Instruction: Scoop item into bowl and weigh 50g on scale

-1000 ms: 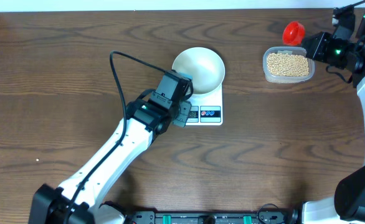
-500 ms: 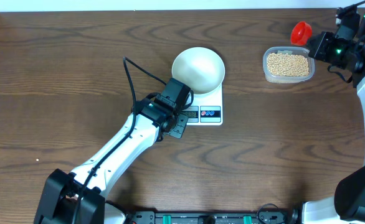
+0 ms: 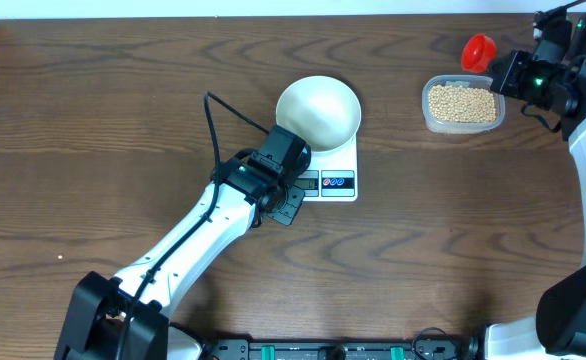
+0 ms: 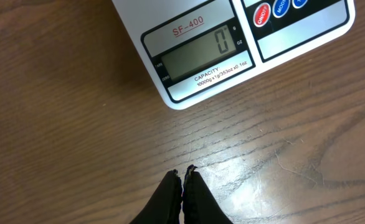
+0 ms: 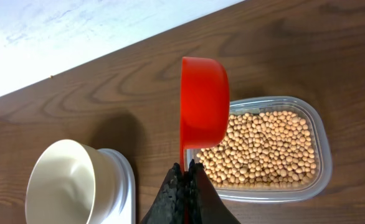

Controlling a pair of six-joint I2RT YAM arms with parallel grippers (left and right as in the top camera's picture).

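The white bowl (image 3: 318, 112) (image 5: 67, 186) stands on the white scale (image 3: 335, 178) (image 4: 232, 43) (image 5: 125, 180), and its inside shows only plain white. The scale's display reads 0. My left gripper (image 3: 291, 207) (image 4: 184, 172) is shut with nothing in it, low over the bare wood just in front of the display. My right gripper (image 3: 496, 63) (image 5: 187, 165) is shut on the handle of a red scoop (image 3: 476, 50) (image 5: 204, 102). The scoop hangs edge-on over the far rim of the tub holding the tan beans (image 3: 462, 102) (image 5: 263, 149); I cannot see inside it.
The clear plastic tub (image 3: 429, 118) (image 5: 316, 180) sits at the back right, about a hand's width right of the scale. A black cable (image 3: 213, 120) loops off the left arm. The table's far edge (image 5: 108, 37) runs close behind the tub.
The left arm drew back from over the scale to the table in front of it, then held still. The red scoop wobbled slightly right, then back left.
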